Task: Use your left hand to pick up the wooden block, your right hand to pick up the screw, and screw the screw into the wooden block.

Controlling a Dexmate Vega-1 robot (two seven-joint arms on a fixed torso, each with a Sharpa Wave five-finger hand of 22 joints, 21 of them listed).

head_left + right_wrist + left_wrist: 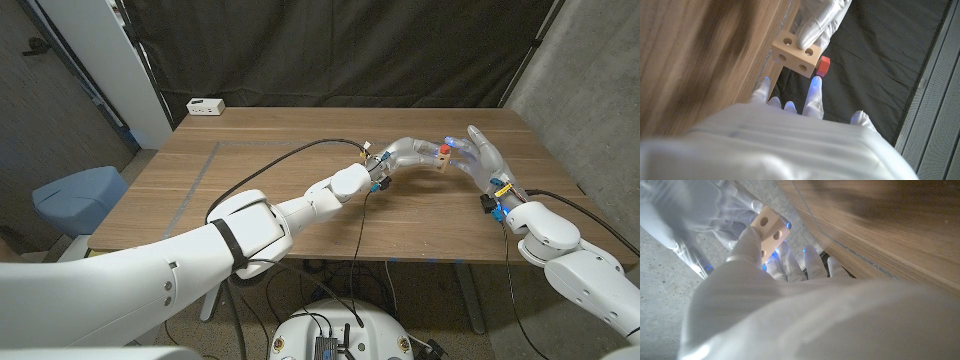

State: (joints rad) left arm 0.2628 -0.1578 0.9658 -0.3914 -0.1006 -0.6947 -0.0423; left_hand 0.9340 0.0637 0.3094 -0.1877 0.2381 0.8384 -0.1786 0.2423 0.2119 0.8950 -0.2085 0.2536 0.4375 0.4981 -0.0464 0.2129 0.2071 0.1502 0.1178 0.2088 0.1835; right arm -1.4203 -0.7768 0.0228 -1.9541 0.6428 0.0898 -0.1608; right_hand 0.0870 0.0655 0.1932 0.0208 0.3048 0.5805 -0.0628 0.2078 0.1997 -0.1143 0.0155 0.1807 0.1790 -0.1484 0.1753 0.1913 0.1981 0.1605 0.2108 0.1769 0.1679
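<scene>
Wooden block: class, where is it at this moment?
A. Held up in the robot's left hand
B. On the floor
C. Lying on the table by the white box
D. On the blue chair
A: the left hand grips the wooden block above the table.

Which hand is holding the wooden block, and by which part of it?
The left hand grips the wooden block between its fingers across opposite faces; a red screw head sticks out of one side.
</scene>
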